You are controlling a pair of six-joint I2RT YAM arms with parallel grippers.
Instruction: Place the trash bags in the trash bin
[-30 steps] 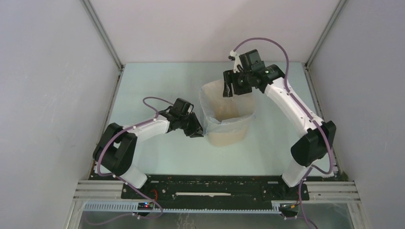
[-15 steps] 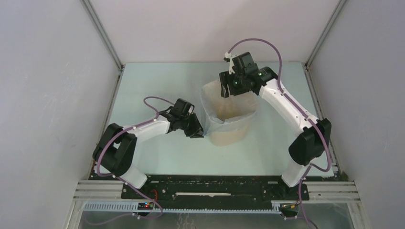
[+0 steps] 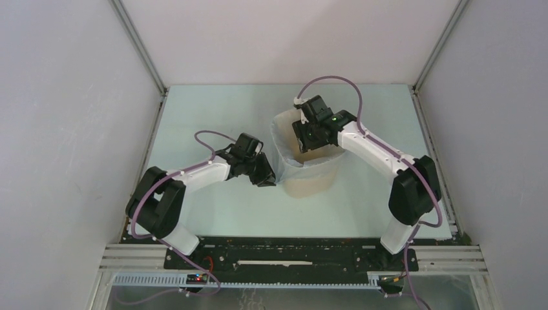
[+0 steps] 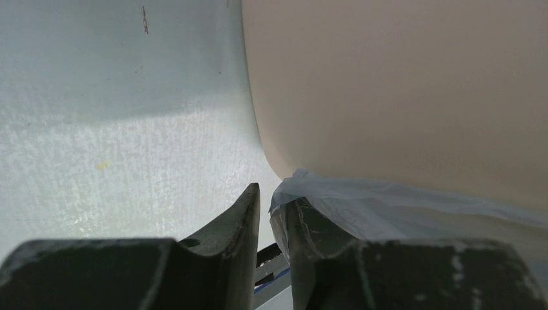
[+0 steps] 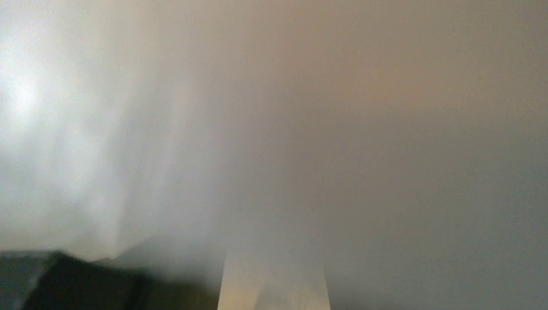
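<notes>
The beige trash bin (image 3: pixel 311 185) stands mid-table with the pale-blue trash bag (image 3: pixel 284 165) lining it and folded down over its rim. My left gripper (image 3: pixel 265 178) sits low against the bin's left side. In the left wrist view the bin wall (image 4: pixel 400 84) fills the upper right, and the bag's hem (image 4: pixel 388 206) drapes over the right finger (image 4: pixel 304 252). A narrow gap shows between the fingers of the left gripper (image 4: pixel 271 197). My right gripper (image 3: pixel 307 143) reaches down into the bin's mouth from the back. Its wrist view is a pale blur, with a dark finger edge at the lower left.
White walls enclose the pale-green table (image 3: pixel 213 110) on three sides, with metal corner posts (image 3: pixel 139 45) at the back. The arm bases and a black rail (image 3: pixel 284 255) run along the near edge.
The right arm has moved down, bringing its gripper from above the bin's back rim into the bin's mouth. The left arm, bin and bag hem have not moved.
</notes>
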